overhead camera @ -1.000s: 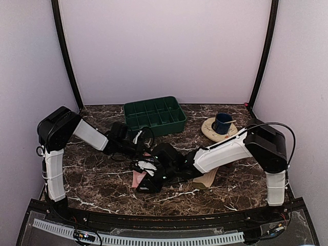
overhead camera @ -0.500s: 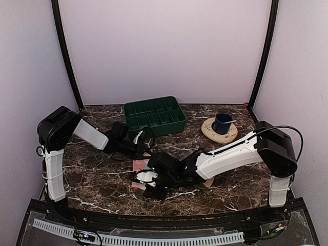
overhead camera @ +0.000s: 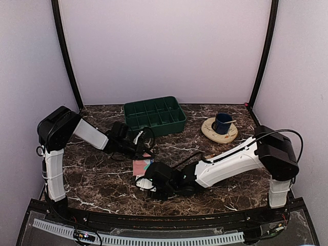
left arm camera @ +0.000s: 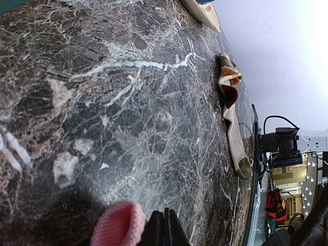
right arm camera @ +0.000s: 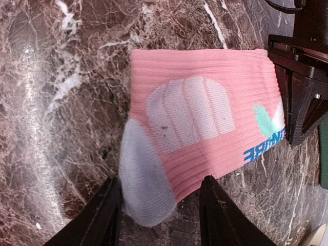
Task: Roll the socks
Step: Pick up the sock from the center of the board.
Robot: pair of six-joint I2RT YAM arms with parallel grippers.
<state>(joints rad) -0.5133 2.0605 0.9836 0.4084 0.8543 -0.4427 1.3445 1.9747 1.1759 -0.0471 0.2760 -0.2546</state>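
Lying folded flat near the middle of the dark marble table is the pink sock, with white patches and a teal mark near its cuff. The right gripper stands open, its two black fingers on either side of the sock's white toe end. The left gripper is clamped tight on the opposite cuff end, pink fabric bulging beside its fingertips. The tan sock, with dark maroon patches, lies stretched out well apart. Farther back sit a green compartment tray and a blue cup on a cream plate.
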